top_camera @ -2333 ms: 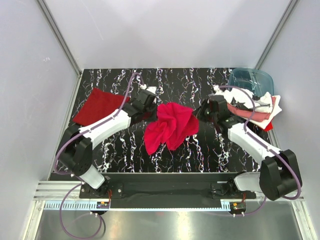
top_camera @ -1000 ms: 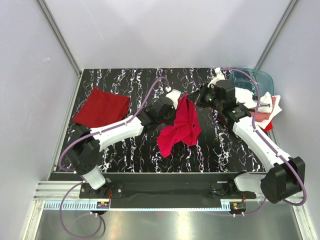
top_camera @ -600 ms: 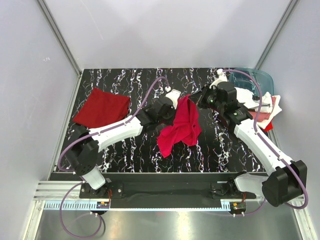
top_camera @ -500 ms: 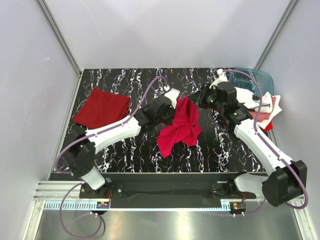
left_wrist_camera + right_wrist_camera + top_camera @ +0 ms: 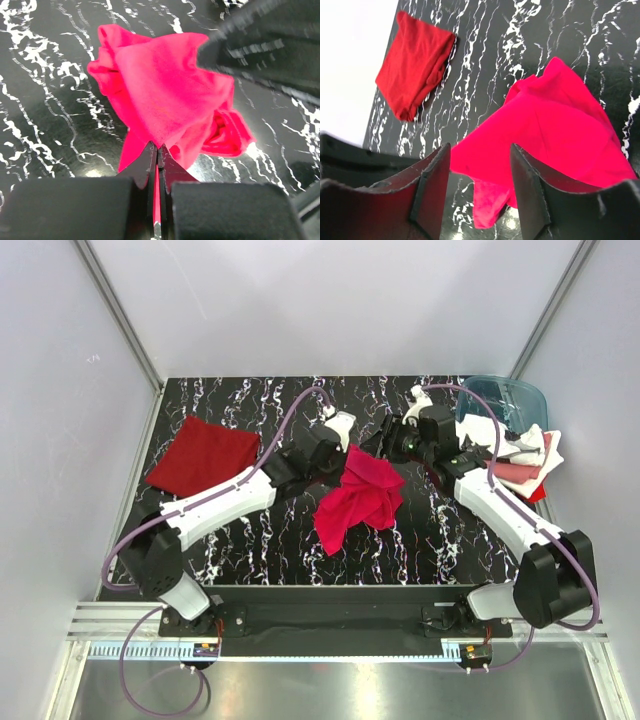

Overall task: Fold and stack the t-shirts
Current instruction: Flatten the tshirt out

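Counter (image 5: 250, 540): black gloss slab with white marble-like veins, filling the middle of my overhead feed; it throws back a few bright glints in the left wrist feed.
Back wall (image 5: 330, 300): plain pale grey panel, unmarked.
Left wall (image 5: 50, 440): the same pale panel, with one faint scuff high up (too small for me to say more).
Right wall (image 5: 600, 390): matching panel, slightly shaded.
Corner posts: slim aluminium struts, one at the left (image 5: 115, 310) and one at the right (image 5: 550, 310), slanting in towards the counter's far corners.
Near edge: a slotted aluminium rail (image 5: 330, 648) running across, with a brushed metal sheet (image 5: 330, 690) below it.
Light: soft and even from above, with weak shadows.
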Motion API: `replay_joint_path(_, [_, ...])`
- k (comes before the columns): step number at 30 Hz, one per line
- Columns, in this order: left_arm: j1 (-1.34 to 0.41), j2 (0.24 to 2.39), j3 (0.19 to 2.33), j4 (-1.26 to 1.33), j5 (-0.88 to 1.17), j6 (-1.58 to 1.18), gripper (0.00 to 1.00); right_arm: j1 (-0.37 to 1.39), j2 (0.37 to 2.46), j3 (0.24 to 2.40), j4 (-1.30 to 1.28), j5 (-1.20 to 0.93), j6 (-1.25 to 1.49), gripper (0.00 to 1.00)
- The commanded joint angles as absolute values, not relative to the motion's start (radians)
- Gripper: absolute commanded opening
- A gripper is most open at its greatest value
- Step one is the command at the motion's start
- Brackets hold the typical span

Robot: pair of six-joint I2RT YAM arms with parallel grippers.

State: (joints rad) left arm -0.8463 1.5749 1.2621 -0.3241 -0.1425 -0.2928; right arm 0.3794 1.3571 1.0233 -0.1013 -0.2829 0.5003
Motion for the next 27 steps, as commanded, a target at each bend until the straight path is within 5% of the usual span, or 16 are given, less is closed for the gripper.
replay_joint_path(1, [-0.821, 1.574, 1.305, -0.351, -0.196, -0.288, 0.0, 0.383, 1.361, 0.994, 0.033, -0.344, 0.428, 0.58])
replay_joint_path(7, [-0.799, 1.523, 1.276, -0.339, -0.189, -0.295, 0.0, 0.382, 1.413, 1.019, 0.04, -0.481, 0.403, 0.65])
replay_joint_path(17, [-0.799, 1.421, 1.241, -0.344, -0.199, -0.275, 0.0, 0.434, 1.341, 0.884, 0.287, -0.575, 0.27, 0.56])
replay_joint_path(24, [-0.799, 1.371, 1.218, -0.331, -0.161, -0.264, 0.0, 0.61, 1.388, 0.933, 0.206, -0.401, 0.065, 0.58])
replay_joint_path(27, [-0.802, 1.356, 1.215, -0.33, -0.134, -0.264, 0.0, 0.623, 1.379, 0.928, 0.206, -0.322, 0.067, 0.49])
